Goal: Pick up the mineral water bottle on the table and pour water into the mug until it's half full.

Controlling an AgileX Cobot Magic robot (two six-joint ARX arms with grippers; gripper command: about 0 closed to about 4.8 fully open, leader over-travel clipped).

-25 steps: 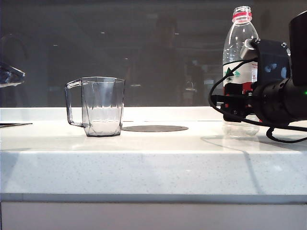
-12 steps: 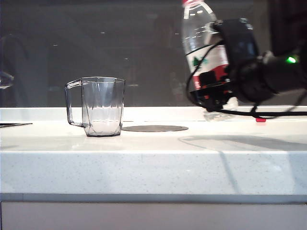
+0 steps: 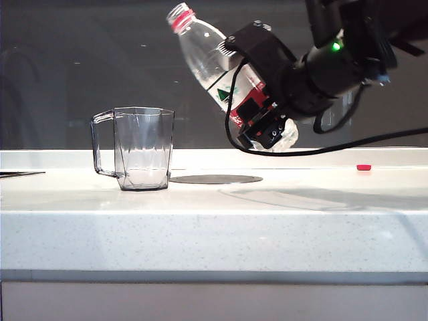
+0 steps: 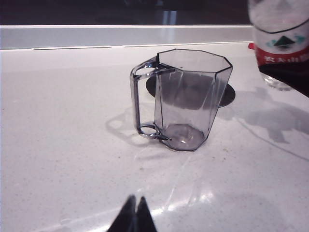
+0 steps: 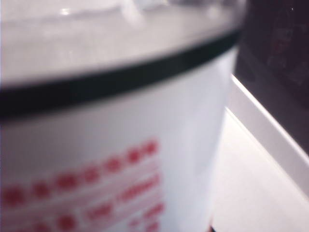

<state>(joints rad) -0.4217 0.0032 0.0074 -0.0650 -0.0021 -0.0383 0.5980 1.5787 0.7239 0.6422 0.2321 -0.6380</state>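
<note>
The mineral water bottle [image 3: 204, 53] hangs in the air, tilted with its open, red-ringed neck up and to the left, high over the mug's right rim. My right gripper [image 3: 259, 119] is shut on its labelled lower half; in the right wrist view the blurred label [image 5: 111, 145] fills the picture and hides the fingers. The mug [image 3: 139, 148] stands upright on the table [image 3: 214, 234], handle to the left, and looks empty. No water stream shows. In the left wrist view the mug [image 4: 190, 96] stands ahead of my left gripper [image 4: 135, 212], whose tips are shut on nothing, and the bottle [image 4: 280, 43] is beyond it.
A flat dark round disc [image 3: 215, 179] lies on the table just right of the mug. A small red cap [image 3: 363, 167] sits at the back right. A low raised ledge [image 3: 67, 159] runs along the back. Black cables [image 3: 348, 142] hang under the right arm.
My right gripper lifted the bottle off the table at the right, carried it left toward the mug and tilted its neck leftward. The left gripper swung out of the exterior view's left edge.
</note>
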